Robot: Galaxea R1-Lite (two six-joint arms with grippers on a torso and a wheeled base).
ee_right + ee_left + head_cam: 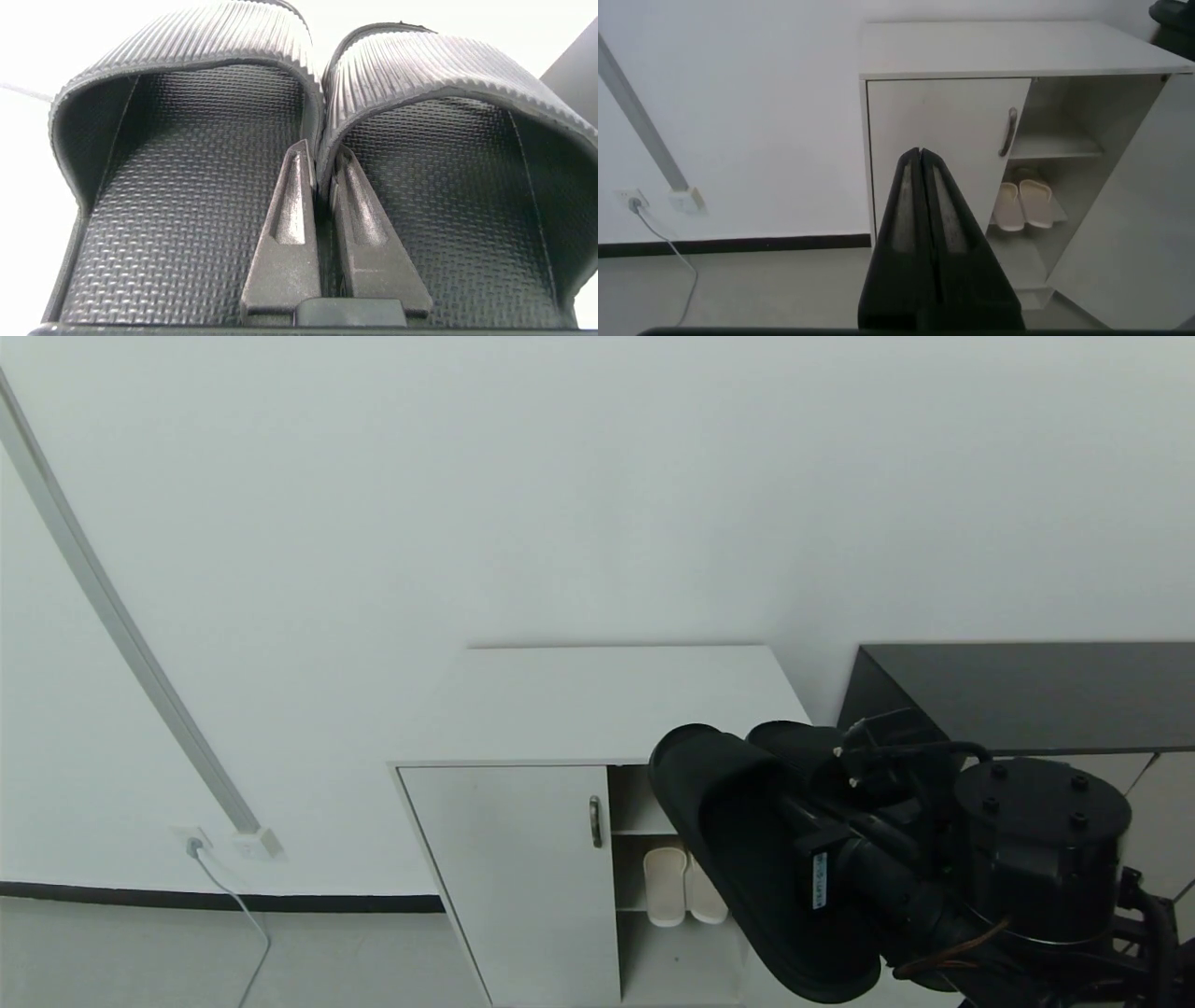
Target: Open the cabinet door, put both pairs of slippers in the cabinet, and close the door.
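At the far left a wall socket (194, 845) with a grey cable sits low on the wall. The left gripper (921, 159) hangs in front of the cabinet (597, 709), its pincer pressed together and holding nothing. The cabinet's left door (509, 877) is shut, its handle (595, 821) at that door's right edge. The right door (1130, 215) stands swung wide, so step 1, opening, looks done. Inside the open half, 1 pair of white slippers (684, 887) lies side by side on the middle shelf (1044, 224), near its front edge. That pair counts as stowed.

Further right, the right gripper (320, 163) is clamped on the 2 touching inner walls of the black slippers (747, 859). It holds this pair in the air, in front of the cabinet's right edge and outside the opening. A second, dark-topped cabinet (1027, 695) stands beside the cabinet. By my reading, 2 steps remain: placing the black pair on a shelf and closing the right door.
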